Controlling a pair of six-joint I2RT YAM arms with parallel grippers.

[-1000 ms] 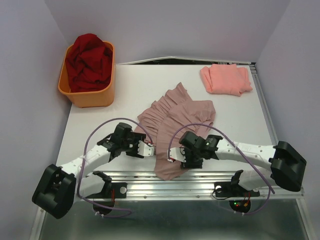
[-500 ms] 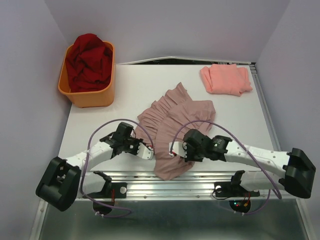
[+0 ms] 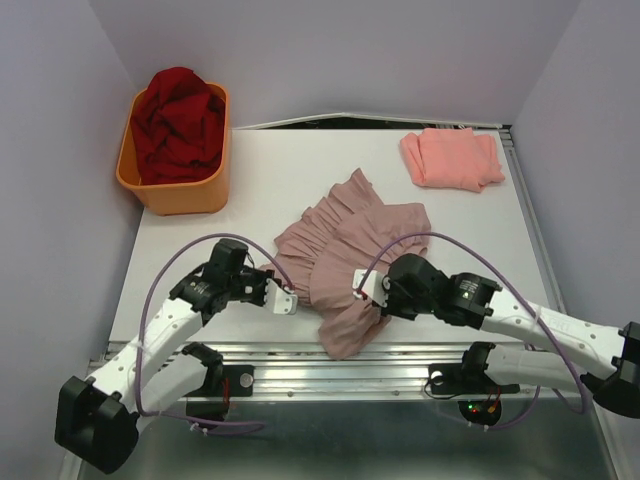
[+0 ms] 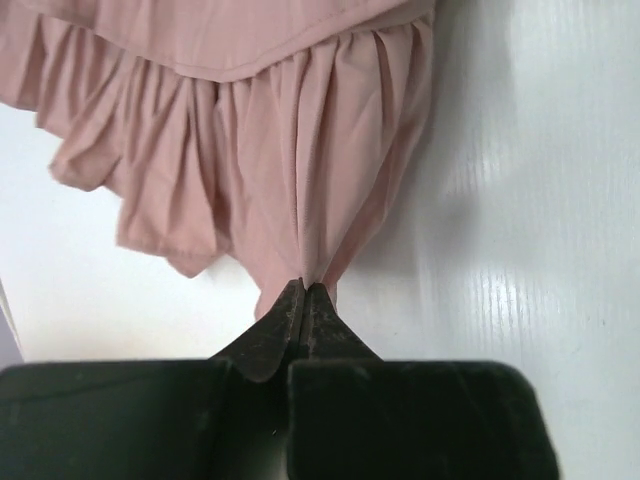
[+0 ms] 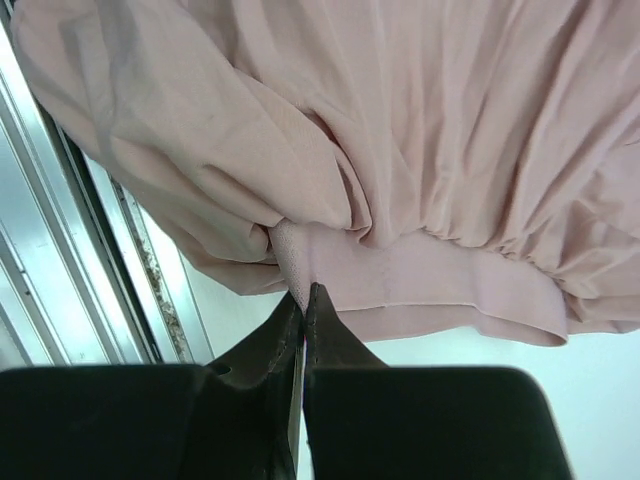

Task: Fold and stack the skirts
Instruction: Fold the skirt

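Pinching mauve skirt (image 3: 350, 240): your left gripper (image 4: 303, 290) grips the ruffled hem (image 4: 250, 200), right gripper (image 5: 303, 295) the waistband (image 5: 440, 285).
Slip risk: thin bites may pull free if you lift unevenly.

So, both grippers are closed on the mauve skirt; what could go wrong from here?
1. With its very tips, the left gripper pinches only a thin fold of ruffled hem on the mauve skirt, and the right gripper only a waistband corner; either could slip out on lifting.
2. The skirt's near end bunches over the metal rail and might snag there.
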